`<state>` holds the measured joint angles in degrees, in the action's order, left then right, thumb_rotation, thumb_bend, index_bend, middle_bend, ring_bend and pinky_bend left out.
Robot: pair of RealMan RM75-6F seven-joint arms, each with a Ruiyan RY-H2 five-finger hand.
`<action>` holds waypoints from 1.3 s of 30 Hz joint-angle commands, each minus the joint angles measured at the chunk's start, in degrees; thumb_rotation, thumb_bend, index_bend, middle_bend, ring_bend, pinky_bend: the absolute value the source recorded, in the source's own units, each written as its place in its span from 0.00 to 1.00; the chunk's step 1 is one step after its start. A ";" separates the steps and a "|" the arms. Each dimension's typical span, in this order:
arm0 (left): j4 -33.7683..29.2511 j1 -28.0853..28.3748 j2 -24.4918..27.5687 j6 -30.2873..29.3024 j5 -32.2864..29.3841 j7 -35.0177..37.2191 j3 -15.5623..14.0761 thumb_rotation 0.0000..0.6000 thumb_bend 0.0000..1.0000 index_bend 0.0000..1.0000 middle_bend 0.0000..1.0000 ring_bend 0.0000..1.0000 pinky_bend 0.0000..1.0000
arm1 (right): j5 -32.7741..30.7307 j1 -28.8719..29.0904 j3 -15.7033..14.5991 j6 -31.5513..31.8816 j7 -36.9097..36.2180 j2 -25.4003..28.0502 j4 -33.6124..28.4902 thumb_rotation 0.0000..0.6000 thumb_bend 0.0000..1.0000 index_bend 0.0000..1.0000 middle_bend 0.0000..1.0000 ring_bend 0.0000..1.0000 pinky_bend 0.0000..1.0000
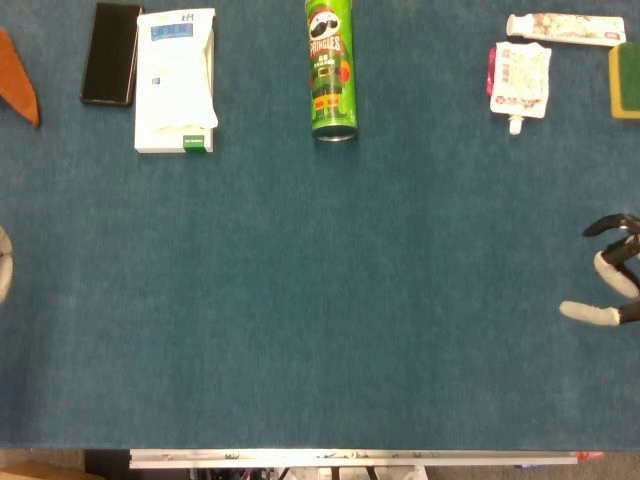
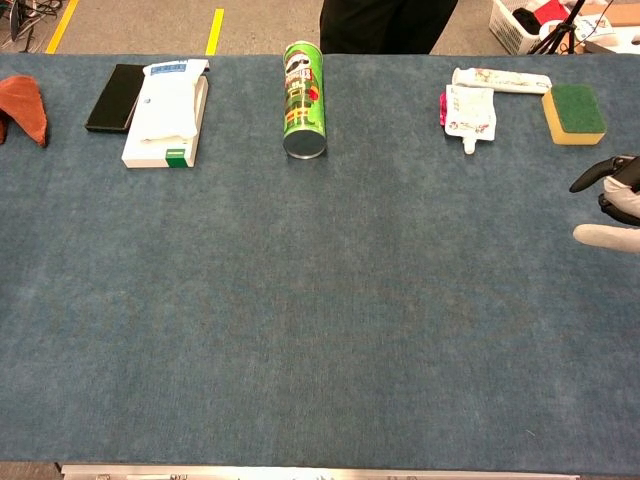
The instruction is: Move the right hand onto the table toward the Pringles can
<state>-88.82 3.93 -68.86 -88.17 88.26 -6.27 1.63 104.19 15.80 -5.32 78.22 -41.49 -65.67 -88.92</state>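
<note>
The green Pringles can (image 1: pixel 331 68) lies on its side at the far middle of the blue table (image 1: pixel 320 300), its metal end facing me; in the chest view the Pringles can (image 2: pixel 303 100) shows the same way. My right hand (image 1: pixel 612 265) reaches in over the table's right edge with fingers spread and nothing in them, far to the right of the can and nearer to me. The chest view shows the right hand (image 2: pixel 622 200) just in front of the sponge. Only a pale sliver of my left hand (image 1: pixel 3 262) shows at the left edge.
A white box (image 1: pixel 176 80) and a black phone (image 1: pixel 110 53) lie at the far left, beside a brown cloth (image 1: pixel 20 85). At the far right are a pouch (image 1: pixel 520 78), a tube (image 1: pixel 565 28) and a green-yellow sponge (image 2: pixel 574 113).
</note>
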 commanded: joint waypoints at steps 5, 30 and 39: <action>-0.01 -0.01 0.07 0.00 -0.02 0.14 0.03 1.00 0.41 0.55 0.54 0.51 0.51 | 7.32 4.74 -2.73 3.76 -14.63 -2.30 3.22 0.40 0.00 1.00 1.00 0.90 0.32; -0.02 -0.05 0.08 0.03 0.00 0.08 0.01 1.00 0.41 0.55 0.54 0.51 0.51 | 13.08 12.97 -10.03 8.15 -31.85 -1.43 2.90 0.16 0.00 1.00 1.00 0.90 0.32; 0.03 -0.03 0.06 0.15 -0.10 0.08 0.02 1.00 0.41 0.55 0.54 0.51 0.51 | 11.54 12.99 -10.98 7.66 -29.66 -1.75 2.84 0.15 0.00 1.00 1.00 0.90 0.32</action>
<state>-88.79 3.90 -68.79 -88.01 88.15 -6.20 1.66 115.83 28.81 -16.22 85.94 -71.30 -67.34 -86.14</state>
